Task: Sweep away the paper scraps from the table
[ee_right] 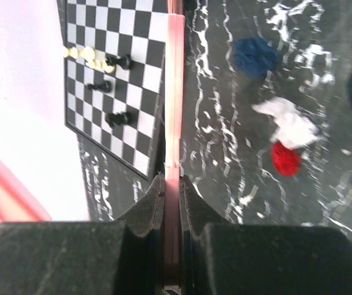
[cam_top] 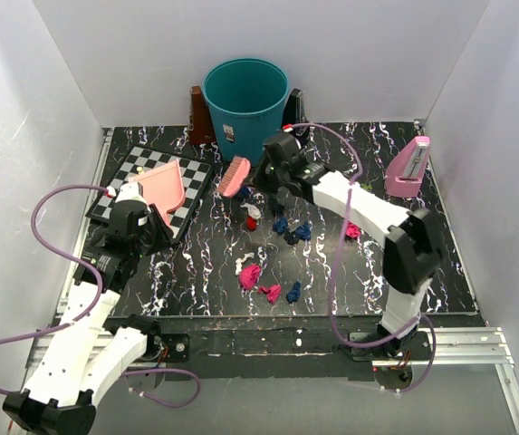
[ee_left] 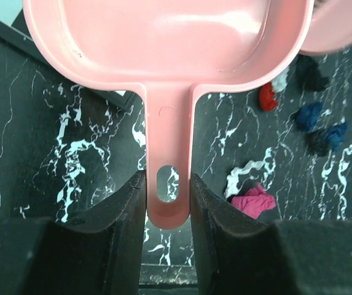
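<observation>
Pink dustpan (ee_left: 163, 49) is clamped in the left tool (ee_left: 168, 184), the right tool (ee_right: 172, 184) grips a pink brush (cam_top: 235, 177), and paper scraps (cam_top: 250, 275) litter the marbled desk (cam_top: 205, 272).

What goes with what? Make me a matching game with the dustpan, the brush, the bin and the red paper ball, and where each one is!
Things:
1. pink plastic dustpan
2. pink hand brush
3. round teal plastic bin
4. red crumpled paper scrap

Places:
A. standing at the far edge of the black marbled table
B. handle pinched in the left gripper
C. lying on the table beside a white paper scrap
D. pinched in the right gripper

Pairs: 1-B, 2-D, 3-A, 4-C.
</observation>
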Robot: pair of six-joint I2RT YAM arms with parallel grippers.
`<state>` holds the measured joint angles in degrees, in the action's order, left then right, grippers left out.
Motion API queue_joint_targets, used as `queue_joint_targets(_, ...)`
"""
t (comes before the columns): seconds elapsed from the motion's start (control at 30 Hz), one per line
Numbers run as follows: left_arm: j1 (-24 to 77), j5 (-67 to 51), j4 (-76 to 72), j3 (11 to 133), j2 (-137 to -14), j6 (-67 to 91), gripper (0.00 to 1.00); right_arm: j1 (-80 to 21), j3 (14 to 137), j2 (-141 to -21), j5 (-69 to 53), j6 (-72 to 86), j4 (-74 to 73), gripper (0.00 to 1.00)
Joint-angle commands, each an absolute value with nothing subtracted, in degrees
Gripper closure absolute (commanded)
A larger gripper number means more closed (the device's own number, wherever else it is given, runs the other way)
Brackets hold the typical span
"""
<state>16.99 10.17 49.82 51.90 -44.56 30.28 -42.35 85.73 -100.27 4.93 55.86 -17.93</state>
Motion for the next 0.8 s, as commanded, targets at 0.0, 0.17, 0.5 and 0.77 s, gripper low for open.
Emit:
queue_joint_targets(0.0,16.9,12.1,45.4,50.9,-43.0,31.0,0.79,-40.3,96.2,-110.3,-1.9,68.3,-21.3,0.99)
queue_joint_targets(0.17,16.9,12.2,45.7,51.1,-43.2,30.8,0.79,-37.5,99.5,-117.5,-7.0,76.5,-25.4,0.99)
queue_joint_targets(0.5,16.9,9.0,43.9,51.1,-44.8,28.7,0.80,-34.4,91.2,-107.2,4.3,69.5,-48.4,0.99)
queue_joint_targets(0.77,16.9,9.8,44.4,52.7,-45.6,25.2,0.80,-34.3,78.8,-90.5,-7.6,46.8,-33.3,0.99)
